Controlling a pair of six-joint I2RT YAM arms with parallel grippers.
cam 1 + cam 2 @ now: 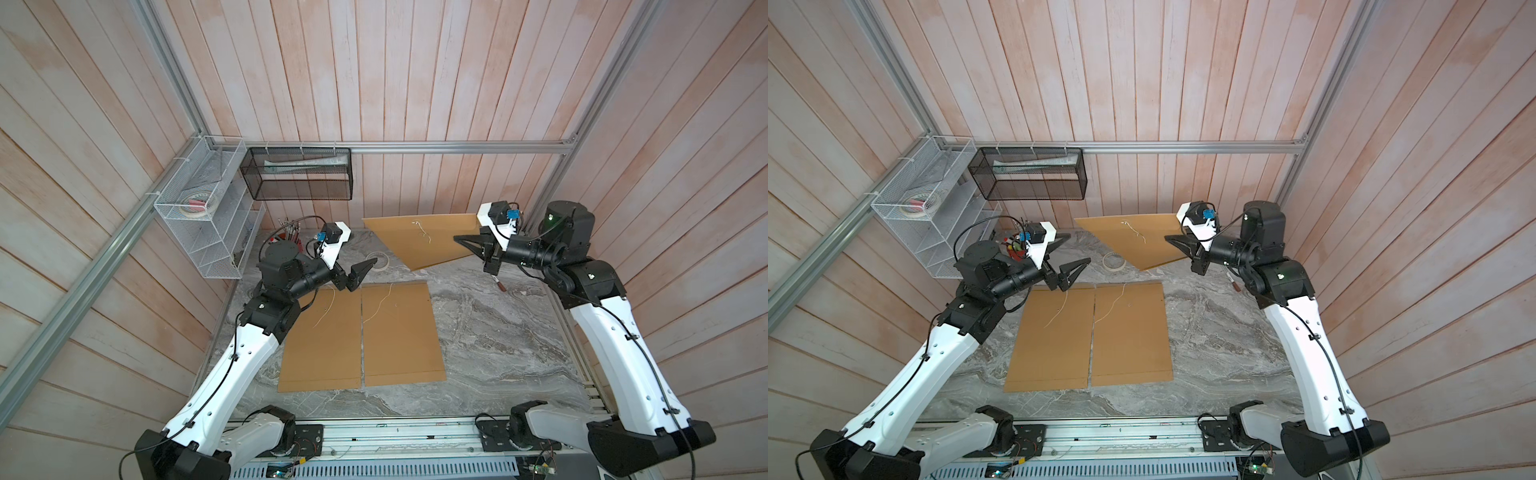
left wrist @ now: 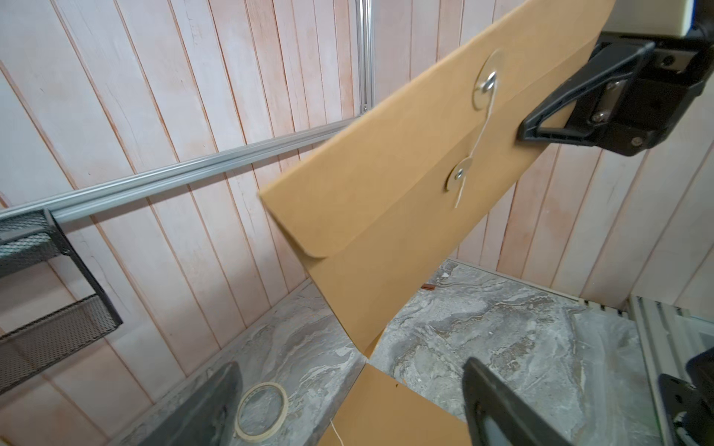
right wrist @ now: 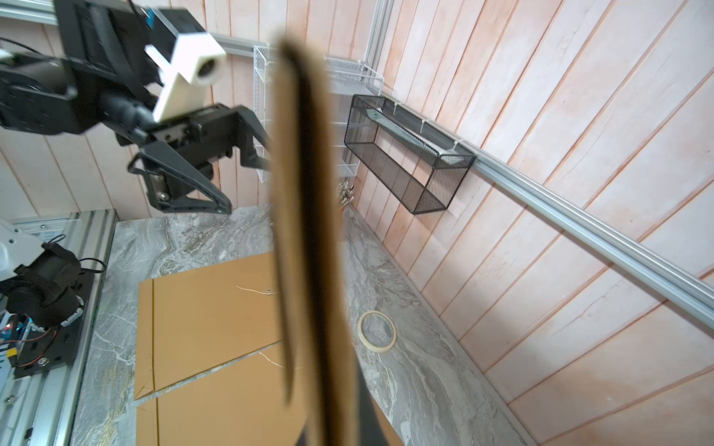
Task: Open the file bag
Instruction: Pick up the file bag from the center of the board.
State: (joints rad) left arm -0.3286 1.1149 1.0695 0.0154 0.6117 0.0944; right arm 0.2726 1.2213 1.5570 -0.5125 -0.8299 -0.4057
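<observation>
Three kraft bags were in view. One spare bag (image 1: 324, 340) lay flat just beside a second spare bag (image 1: 401, 332) mid-frame on the tabletop (image 1: 498, 332). The file bag (image 1: 428, 241) itself was raised and tilted at upper centre-right of both top views. Whether its low corner touched the tabletop could not be told. The right claw (image 1: 467, 243) was clenched on the bag's right edge. The left claw (image 1: 1079, 248) stood released, jaws wide, left of the bag and apart from it. In the left wrist view the flap (image 2: 347, 185) lay closed. The string (image 2: 477, 139) ran from the upper disc (image 2: 487, 79) to the lower disc (image 2: 459, 173), with a short tail below. Whether it was wound round the lower disc was unclear. Judgement: the bag was light, thin and fairly stiff, since it kept its plane from one edge pinch, but it would likely swing or bow if pushed. The string looked limp and fine, easy to miss. The best hold for the free claw seemed to be the bag's free left edge, then the flap's rounded corner at centre frame.
</observation>
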